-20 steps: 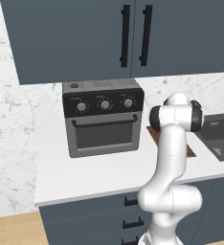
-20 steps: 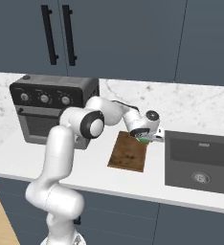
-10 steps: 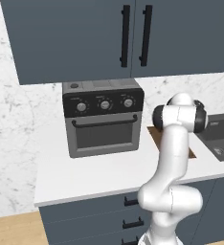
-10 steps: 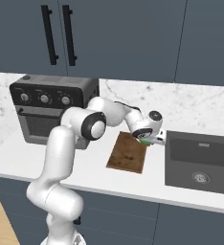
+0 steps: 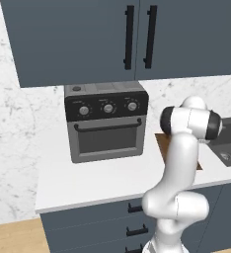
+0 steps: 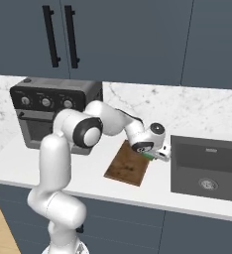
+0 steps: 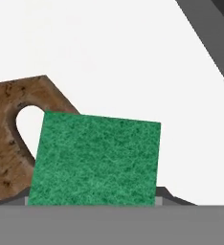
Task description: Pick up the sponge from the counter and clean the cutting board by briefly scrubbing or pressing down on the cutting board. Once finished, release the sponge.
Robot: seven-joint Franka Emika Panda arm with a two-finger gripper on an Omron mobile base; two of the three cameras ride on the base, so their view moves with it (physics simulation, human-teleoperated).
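Claw [image 6: 155,155] sits low over the white desk [image 6: 19,156], right at the far right corner of the board [image 6: 129,165], with the sponge [image 6: 148,155] showing as a sliver of green tucked under the wrist in the right base view. From the hand camera, that sponge [image 7: 95,160] is a big green square pressed up close to the lens, with small dark bits poking out at its lower corners, so the claw looks clamped on it, though the tips themselves are mostly hidden behind the green face.

Sweeping left to right now. Far left of the claw, back against the marbled wall [image 6: 207,106], stands the toaster oven [image 6: 51,116], dark with three knobs along its top strip; the left base view shows that oven [image 5: 106,126] square on, with its glass door and bar handle. Next comes the board, a mottled brown slab lying flat on the desk, just to the claw's left and beneath it. In the hand view the board [image 7: 8,143] shows its rounded notch, and the sponge overlaps the notch's edge. Right of the claw, just beside it, the dark sink [image 6: 207,168] drops into the desk, drain visible at the bottom. Overhead, dark cabinets [image 6: 118,39] carry two black handles.
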